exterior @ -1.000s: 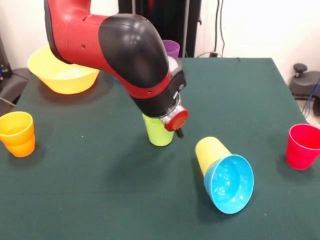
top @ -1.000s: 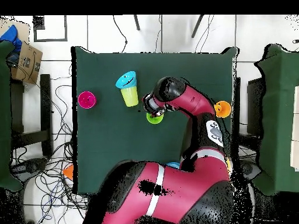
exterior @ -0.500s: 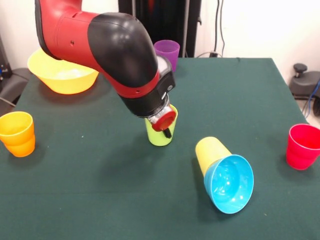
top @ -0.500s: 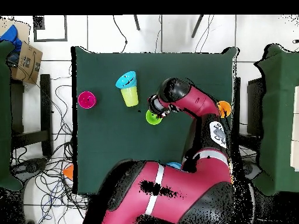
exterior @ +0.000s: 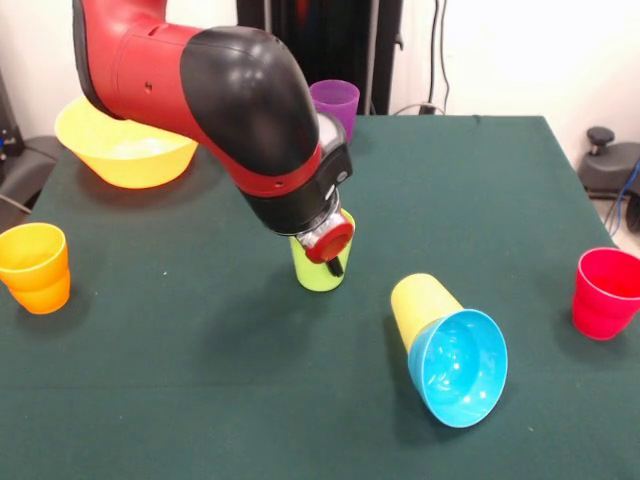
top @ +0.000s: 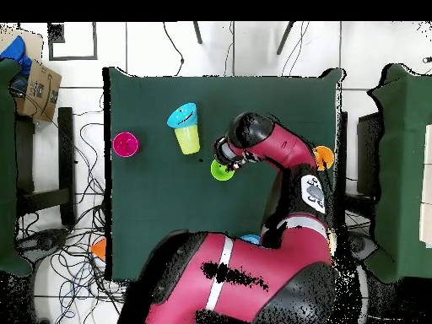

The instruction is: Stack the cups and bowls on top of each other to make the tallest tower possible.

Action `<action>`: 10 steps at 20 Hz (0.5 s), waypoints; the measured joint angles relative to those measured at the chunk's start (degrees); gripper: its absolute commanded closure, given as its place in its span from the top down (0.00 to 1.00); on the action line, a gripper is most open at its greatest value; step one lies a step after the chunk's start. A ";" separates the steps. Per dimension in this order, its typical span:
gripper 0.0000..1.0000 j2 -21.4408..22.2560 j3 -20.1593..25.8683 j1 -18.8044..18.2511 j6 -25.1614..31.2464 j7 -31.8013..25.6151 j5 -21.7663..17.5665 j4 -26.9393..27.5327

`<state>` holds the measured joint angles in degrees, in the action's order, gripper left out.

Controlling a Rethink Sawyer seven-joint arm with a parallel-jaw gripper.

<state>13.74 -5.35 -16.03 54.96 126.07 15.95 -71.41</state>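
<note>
**Tower barely begun: one toppled pair, the rest scattered**

No upright tower stands; the only joined pieces are a glossy yellow plastic cup [exterior: 422, 305] with a small blue plastic bowl [exterior: 459, 367] at its mouth, lying on their side near the green table's [exterior: 200, 380] front edge; everything else is unstacked. The gripper [exterior: 330, 262] sits at the upright lime green plastic cup [exterior: 318, 270] mid-table; whether it grips, I cannot tell.

Counted in the front view: five cups, namely lime, yellow, purple [exterior: 334, 103] at the back edge, orange [exterior: 35, 266] at the left edge, red [exterior: 605, 292] at the right edge; two bowls, the blue one and a large yellow-orange bowl [exterior: 125, 146] at the back-left corner.
</note>
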 measured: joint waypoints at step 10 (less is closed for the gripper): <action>1.00 6.01 -1.54 1.62 0.02 0.00 -0.01 -0.36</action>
<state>19.75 -6.89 -14.41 54.98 126.07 15.94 -71.78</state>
